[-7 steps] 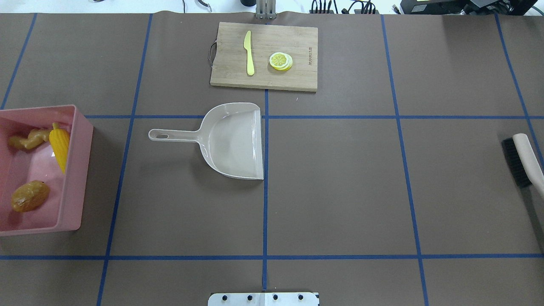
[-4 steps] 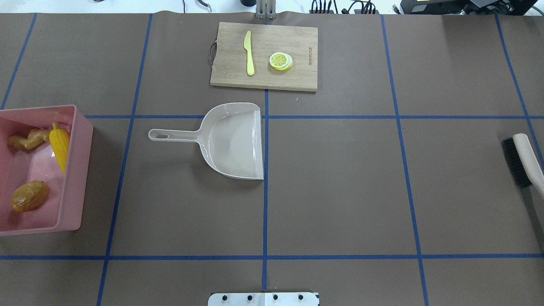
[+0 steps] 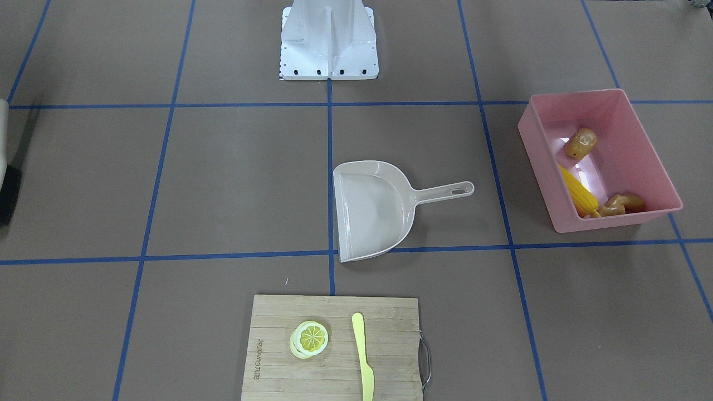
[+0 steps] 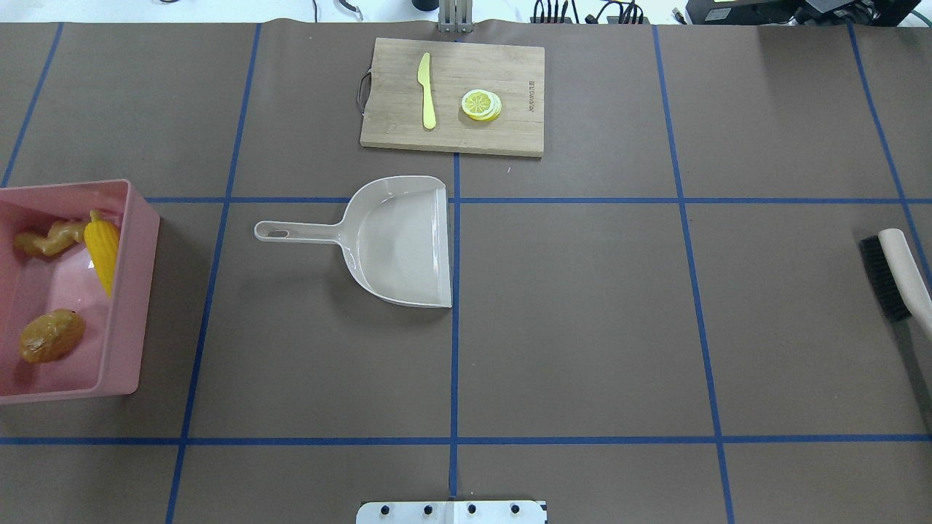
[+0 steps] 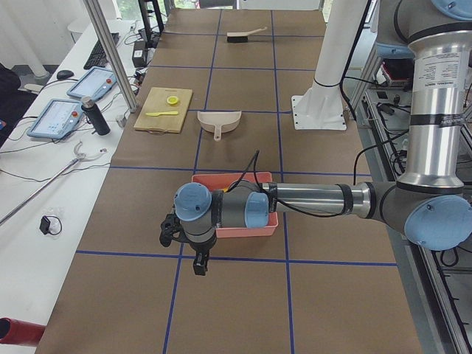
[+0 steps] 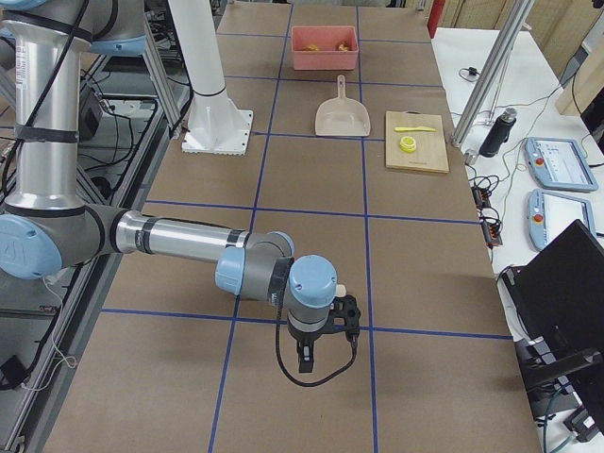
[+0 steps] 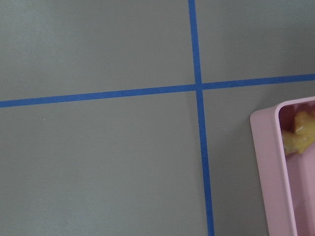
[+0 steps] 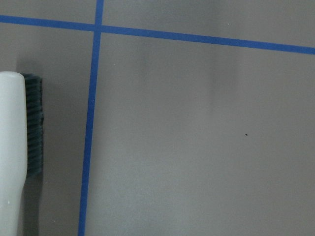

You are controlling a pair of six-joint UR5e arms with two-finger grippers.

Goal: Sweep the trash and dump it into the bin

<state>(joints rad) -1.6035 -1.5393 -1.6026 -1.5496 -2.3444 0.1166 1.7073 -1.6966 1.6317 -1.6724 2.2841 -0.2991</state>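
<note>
The pink bin (image 4: 125, 291) stands at the table's left edge; it also shows in the front view (image 3: 536, 161) and the left wrist view (image 7: 268, 167). Inside it lie the yellow corn cob (image 4: 102, 247), the tan ginger root (image 4: 47, 239) and the brown potato (image 4: 51, 335). My left gripper (image 5: 198, 264) hangs over bare table beside the bin, away from the dustpan. My right gripper (image 6: 307, 363) hangs near the brush at the table's other end. Both grippers show only in the side views, so I cannot tell whether they are open or shut.
The beige dustpan (image 4: 400, 240) lies empty at the table's middle, handle toward the bin. A brush (image 4: 899, 276) with black bristles lies at the right edge. A wooden cutting board (image 4: 510, 131) at the far side holds a yellow knife (image 4: 427, 91) and a lemon slice (image 4: 480, 104).
</note>
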